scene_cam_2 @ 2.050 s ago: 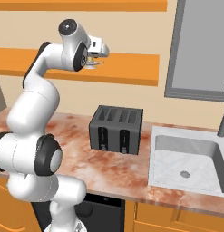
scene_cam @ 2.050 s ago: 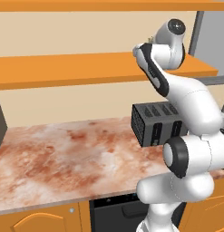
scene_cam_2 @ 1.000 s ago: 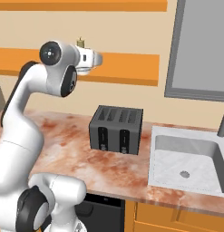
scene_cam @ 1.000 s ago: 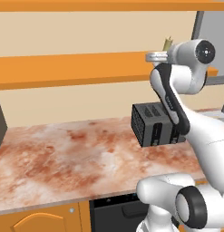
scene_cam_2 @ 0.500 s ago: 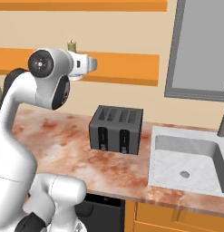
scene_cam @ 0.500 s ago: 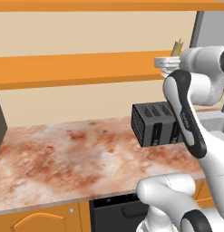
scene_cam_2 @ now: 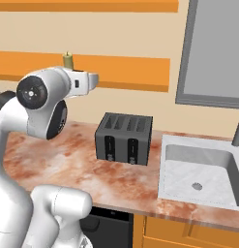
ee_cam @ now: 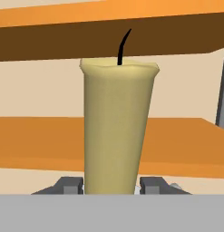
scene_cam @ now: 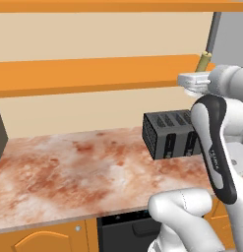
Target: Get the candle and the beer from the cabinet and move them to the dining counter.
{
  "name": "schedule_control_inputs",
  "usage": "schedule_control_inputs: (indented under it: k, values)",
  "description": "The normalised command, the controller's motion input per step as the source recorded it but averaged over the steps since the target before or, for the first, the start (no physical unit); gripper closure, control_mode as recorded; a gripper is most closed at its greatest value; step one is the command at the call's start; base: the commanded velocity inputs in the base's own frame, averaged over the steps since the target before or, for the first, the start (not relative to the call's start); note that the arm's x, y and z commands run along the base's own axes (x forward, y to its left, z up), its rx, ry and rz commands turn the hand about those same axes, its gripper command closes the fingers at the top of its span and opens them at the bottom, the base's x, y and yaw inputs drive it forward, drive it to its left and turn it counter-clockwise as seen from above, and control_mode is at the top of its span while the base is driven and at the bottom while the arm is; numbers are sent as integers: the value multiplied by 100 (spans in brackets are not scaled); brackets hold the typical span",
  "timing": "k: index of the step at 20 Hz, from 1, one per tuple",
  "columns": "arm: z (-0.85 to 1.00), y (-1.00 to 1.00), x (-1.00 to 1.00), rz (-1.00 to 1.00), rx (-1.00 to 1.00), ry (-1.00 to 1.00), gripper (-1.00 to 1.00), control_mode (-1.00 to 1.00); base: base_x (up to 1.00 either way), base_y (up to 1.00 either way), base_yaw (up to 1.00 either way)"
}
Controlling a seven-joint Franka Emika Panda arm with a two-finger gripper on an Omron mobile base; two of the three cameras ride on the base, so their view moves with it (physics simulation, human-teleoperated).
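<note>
1. Olive-yellow wax: one candle [ee_cam: 117,129] shows, with one thin dark wick curving up from its top.
2. One gripper [ee_cam: 112,185] is in the hand view, its two grey fingertips [ee_cam: 68,185] standing one on each side of the candle's lower part.
3. The jaws are closed against the candle's sides and clamp it; the candle rises upright between them.
4. In the left base view the candle [scene_cam: 203,61] sticks up, slightly tilted, above the white hand at the right, in front of the right end of the cabinet [scene_cam: 93,74].
5. In the right base view the candle [scene_cam_2: 68,60] stands on top of the hand at the left, before the cabinet board [scene_cam_2: 126,70].
6. Two orange boards of the cabinet show in the base views, one at the top edge and one lower, against the beige wall.
7. One dark toaster [scene_cam_2: 124,138] with four slots sits on the marble worktop [scene_cam_2: 77,164], below the held candle and to its right in the right base view.
8. One marble sink [scene_cam_2: 201,172] lies at the right end of the worktop, just right of the toaster and apart from it.
9. One grey window frame [scene_cam_2: 215,51] is on the wall above the sink.
10. One dark appliance front [scene_cam: 125,231] is set under the worktop's near edge, between orange cupboard doors.
</note>
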Motion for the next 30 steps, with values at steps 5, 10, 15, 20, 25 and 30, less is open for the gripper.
schedule_control_inputs:
  k: [5, 10, 15, 20, 25, 30]
  values:
    - [-13, 4, -43, 0, 0, 5, 100, -100, 0, 0, 0]
    - [-4, 3, -33, 0, 0, 1, 100, -100, 0, 0, 0]
    - [0, 0, -2, 0, 1, 1, 100, -100, 0, 0, 0]
    - [0, 0, 0, 0, 0, 0, 100, -100, 0, 0, 0]
    - [0, 0, 0, 0, 0, 0, 100, -100, 0, 0, 0]
    - [0, 0, 0, 0, 0, 0, 100, -100, 0, 0, 0]
